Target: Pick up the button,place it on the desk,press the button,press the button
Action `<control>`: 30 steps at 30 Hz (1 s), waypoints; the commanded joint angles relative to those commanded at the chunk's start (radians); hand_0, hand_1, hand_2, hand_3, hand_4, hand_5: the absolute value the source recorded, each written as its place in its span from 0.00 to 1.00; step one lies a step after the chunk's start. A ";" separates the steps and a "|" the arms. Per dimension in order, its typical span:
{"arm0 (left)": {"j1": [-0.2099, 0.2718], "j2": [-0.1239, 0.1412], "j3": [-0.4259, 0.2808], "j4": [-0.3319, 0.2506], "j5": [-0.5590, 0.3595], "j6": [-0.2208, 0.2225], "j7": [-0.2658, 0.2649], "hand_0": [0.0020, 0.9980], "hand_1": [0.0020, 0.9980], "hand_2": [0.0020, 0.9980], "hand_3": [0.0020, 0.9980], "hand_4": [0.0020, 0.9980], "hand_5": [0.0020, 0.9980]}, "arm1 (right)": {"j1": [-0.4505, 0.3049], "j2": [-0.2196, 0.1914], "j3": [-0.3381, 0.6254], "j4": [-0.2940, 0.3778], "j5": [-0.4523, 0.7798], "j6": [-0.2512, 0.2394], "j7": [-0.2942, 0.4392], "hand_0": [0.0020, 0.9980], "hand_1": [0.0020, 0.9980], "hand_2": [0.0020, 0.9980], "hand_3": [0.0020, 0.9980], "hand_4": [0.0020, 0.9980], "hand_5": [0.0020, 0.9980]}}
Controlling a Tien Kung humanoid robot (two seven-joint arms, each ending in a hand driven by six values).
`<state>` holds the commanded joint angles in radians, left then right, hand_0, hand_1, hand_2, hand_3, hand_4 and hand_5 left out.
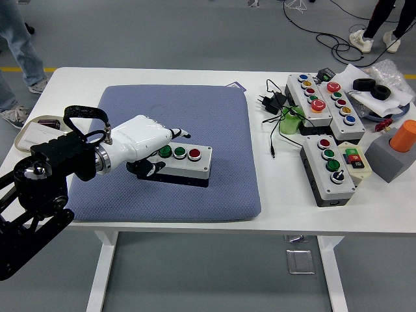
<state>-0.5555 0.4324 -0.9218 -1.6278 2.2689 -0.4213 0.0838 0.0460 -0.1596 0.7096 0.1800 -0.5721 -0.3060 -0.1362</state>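
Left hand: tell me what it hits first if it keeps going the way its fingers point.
The white left hand points right, low over the grey three-button control box; likely its green buttons first, though height is unclear.
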 joint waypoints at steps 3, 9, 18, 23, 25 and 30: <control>0.000 0.001 0.003 0.001 0.000 -0.023 -0.006 0.13 0.08 0.09 0.84 0.63 0.00 | -0.002 0.000 -0.001 0.000 0.001 0.000 0.001 0.63 0.47 0.53 0.58 0.26 0.01; -0.009 -0.001 0.024 0.031 0.000 -0.056 -0.007 0.13 0.06 0.08 0.84 0.60 0.00 | 0.000 -0.001 0.000 0.000 -0.002 0.001 0.001 0.63 0.47 0.53 0.58 0.26 0.01; -0.026 -0.009 0.026 0.079 0.000 -0.040 0.000 0.13 0.06 0.07 0.84 0.58 0.00 | 0.005 -0.001 -0.003 0.000 0.004 0.000 0.001 0.63 0.47 0.53 0.58 0.26 0.01; -0.038 -0.012 0.031 0.090 0.000 -0.040 0.000 0.14 0.06 0.07 0.84 0.58 0.00 | 0.008 -0.002 -0.003 0.000 0.004 0.000 0.002 0.63 0.47 0.53 0.58 0.26 0.01; -0.040 -0.012 0.032 0.093 0.000 -0.041 0.000 0.14 0.06 0.07 0.84 0.58 0.00 | 0.009 -0.002 -0.004 0.000 0.004 0.000 0.002 0.63 0.47 0.53 0.58 0.26 0.01; -0.043 -0.010 0.044 0.101 0.000 -0.050 -0.001 0.14 0.05 0.07 0.84 0.57 0.00 | 0.010 -0.002 -0.002 0.000 0.003 0.000 0.002 0.63 0.47 0.53 0.58 0.27 0.01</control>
<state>-0.5988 0.4222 -0.8779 -1.5271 2.2689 -0.4713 0.0828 0.0558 -0.1614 0.7073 0.1800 -0.5694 -0.3060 -0.1344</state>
